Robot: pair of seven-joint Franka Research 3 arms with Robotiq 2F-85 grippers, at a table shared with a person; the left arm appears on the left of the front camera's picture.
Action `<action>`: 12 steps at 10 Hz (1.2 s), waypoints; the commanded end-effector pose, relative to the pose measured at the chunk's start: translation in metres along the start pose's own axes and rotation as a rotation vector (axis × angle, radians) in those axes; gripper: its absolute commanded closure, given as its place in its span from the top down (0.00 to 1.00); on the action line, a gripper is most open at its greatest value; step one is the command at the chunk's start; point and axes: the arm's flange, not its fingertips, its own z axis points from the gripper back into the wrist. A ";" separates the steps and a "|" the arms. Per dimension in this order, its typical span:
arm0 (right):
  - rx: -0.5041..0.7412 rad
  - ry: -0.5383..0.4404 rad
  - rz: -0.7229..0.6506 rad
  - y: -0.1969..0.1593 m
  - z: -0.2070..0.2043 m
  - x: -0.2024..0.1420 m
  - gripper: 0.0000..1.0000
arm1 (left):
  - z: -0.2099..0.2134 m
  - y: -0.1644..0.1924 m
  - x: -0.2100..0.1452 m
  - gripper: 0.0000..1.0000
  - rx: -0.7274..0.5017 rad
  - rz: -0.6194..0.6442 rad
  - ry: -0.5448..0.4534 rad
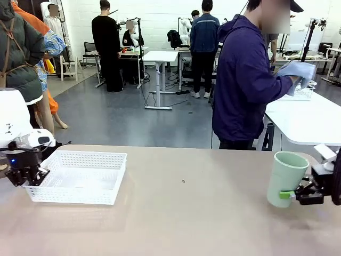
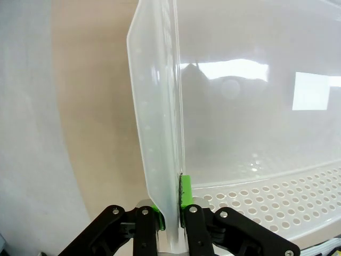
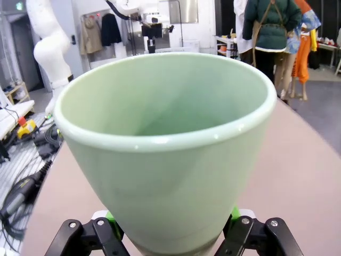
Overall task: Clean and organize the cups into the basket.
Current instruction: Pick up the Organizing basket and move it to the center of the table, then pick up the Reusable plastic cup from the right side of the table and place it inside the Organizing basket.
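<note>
The right gripper point(image 1: 292, 195) is clasping the pale mint-green tapered tumbler point(image 1: 286, 178) low on its wall, upright near the table's point(image 1: 186, 218) right edge. The left gripper point(image 1: 24, 175) is pinching the white perforated plastic basket point(image 1: 80, 156) by its rim. The next move is probably carrying the basket toward the middle of the table.

Basket point(image 1: 74, 191): wht plastic, perf. walls, glossy smooth floor, semi-transl. rim. 1 mint cup point(image 1: 286, 178): smooth, mostly matt, sl. sheen at lip. Tabletop point(image 1: 186, 229): tan, matt, smooth.
</note>
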 end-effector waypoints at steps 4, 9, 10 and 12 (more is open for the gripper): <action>-0.121 -0.047 -0.022 0.063 0.058 0.140 0.00 | 0.029 -0.097 0.001 0.00 0.011 0.055 0.043; -0.135 -0.044 0.000 0.063 0.061 0.153 0.00 | 0.042 -0.208 -0.005 0.00 0.007 0.031 0.000; -0.135 -0.044 0.000 0.063 0.061 0.153 0.00 | 0.043 -0.229 -0.008 0.00 0.015 0.013 0.016; -0.135 -0.044 0.000 0.063 0.061 0.153 0.00 | 0.044 -0.269 -0.017 0.00 0.027 -0.017 0.011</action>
